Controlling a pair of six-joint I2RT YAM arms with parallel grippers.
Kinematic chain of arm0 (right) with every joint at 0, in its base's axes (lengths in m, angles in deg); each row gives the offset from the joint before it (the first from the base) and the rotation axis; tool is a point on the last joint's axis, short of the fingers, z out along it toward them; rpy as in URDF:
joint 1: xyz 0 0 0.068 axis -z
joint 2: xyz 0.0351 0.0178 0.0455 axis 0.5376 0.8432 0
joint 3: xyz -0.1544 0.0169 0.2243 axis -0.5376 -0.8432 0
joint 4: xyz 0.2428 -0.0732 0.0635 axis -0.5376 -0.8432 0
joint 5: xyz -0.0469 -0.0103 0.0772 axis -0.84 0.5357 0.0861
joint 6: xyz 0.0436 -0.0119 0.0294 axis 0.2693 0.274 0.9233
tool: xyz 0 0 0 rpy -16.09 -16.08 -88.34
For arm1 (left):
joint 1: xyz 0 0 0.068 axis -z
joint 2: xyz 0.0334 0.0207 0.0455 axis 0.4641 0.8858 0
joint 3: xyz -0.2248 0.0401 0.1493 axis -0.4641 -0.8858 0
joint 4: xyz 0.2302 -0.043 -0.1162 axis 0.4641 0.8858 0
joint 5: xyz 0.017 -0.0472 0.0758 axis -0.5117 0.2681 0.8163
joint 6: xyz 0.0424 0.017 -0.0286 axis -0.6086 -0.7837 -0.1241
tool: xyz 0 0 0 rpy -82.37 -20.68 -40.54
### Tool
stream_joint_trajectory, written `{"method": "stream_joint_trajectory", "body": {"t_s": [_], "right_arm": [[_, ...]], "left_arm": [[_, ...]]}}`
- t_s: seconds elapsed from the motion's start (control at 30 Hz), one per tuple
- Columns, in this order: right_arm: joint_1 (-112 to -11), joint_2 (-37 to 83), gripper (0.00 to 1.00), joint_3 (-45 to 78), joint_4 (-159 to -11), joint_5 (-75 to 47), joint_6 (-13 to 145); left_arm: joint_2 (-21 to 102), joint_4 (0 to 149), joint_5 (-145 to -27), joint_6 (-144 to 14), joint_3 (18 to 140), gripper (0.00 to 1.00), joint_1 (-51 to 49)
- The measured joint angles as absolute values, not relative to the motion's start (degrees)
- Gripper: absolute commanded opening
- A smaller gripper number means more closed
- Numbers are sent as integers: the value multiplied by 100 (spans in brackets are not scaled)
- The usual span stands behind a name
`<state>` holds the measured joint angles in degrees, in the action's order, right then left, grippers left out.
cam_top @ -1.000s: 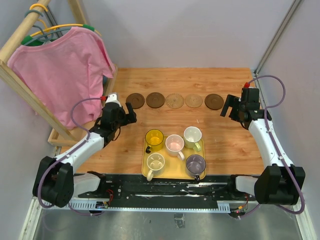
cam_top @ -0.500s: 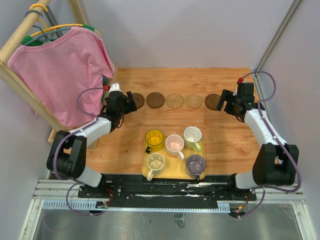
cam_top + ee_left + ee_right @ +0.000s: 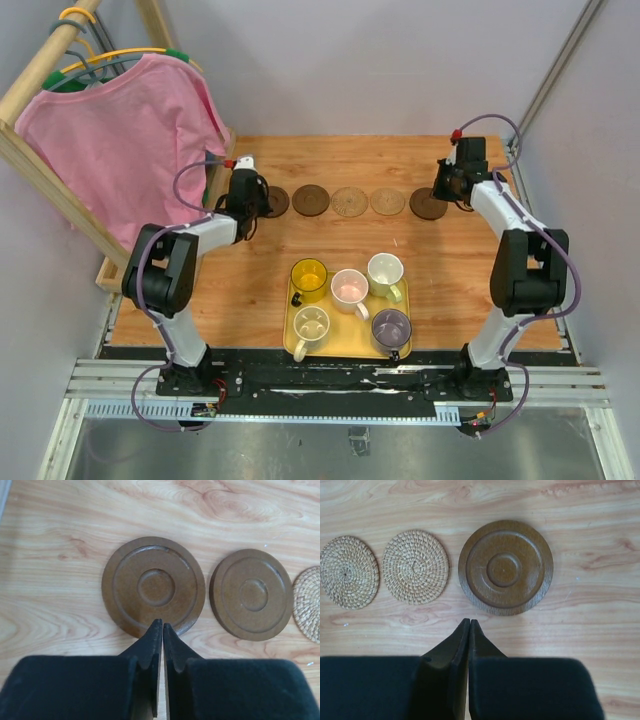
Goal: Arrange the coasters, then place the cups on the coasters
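Both arms swung to the row's ends, upper frame; left gripper [image 3: 161,630], right gripper [image 3: 469,625] clenched empty. Overpushing would probably skew coasters [image 3: 349,200].

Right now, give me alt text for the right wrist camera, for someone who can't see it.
The right gripper, shut and empty, points at a dark brown coaster lying flat on the wooden table, its tips just short of the rim. Two woven tan coasters lie in a row to its left.
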<state>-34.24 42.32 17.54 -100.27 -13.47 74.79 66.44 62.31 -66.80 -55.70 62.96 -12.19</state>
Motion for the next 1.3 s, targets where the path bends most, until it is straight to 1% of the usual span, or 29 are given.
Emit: {"method": "stream_joint_trajectory", "body": {"t_s": [0.33, 0.73, 1.3], "right_arm": [[-3424, 5216, 1, 2458, -10060, -1323, 7300], [-3382, 5869, 1, 2582, -10088, -1299, 7276], [-3229, 6158, 1, 2690, -10055, -1260, 7278]], "left_arm": [[7368, 6211, -6901, -5625, 6989, 1, -1332], [7796, 6425, -7076, -5505, 7262, 0, -1531], [8415, 6653, -7483, -5293, 7988, 1, -1813]]}}
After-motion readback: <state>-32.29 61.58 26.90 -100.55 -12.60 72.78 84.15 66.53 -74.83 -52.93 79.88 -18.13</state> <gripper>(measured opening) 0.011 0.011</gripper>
